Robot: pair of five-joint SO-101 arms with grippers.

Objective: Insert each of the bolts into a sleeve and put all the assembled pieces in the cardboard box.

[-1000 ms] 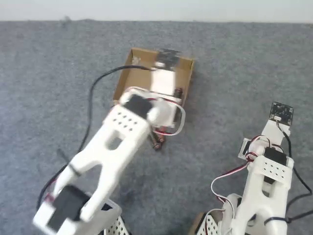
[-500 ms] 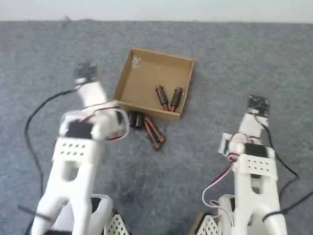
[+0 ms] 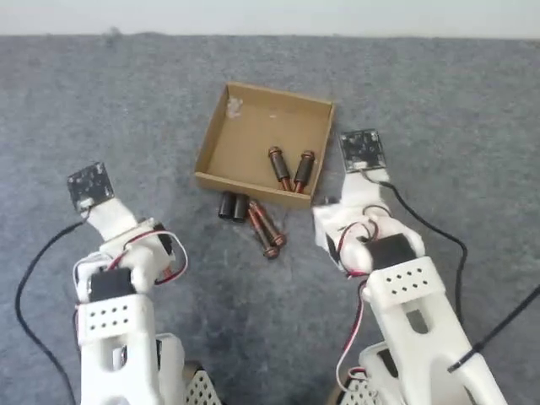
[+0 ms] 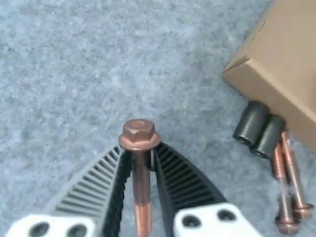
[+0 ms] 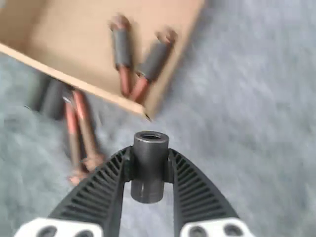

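Pinching a copper hex-head bolt (image 4: 140,136), the left gripper (image 4: 140,152) hangs at 8 o'clock of the brown cardboard box (image 3: 221,139). The right gripper (image 5: 149,160), at 4 o'clock, squeezes a dark metal sleeve (image 5: 149,144). Insertion probably comes next and needs their axes aligned.

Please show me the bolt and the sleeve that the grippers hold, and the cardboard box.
held bolt (image 4: 140,134): left wrist view, hexagonal head.
held sleeve (image 5: 149,168): right wrist view, outer wall.
cardboard box (image 3: 253,143): high view, bare floor.
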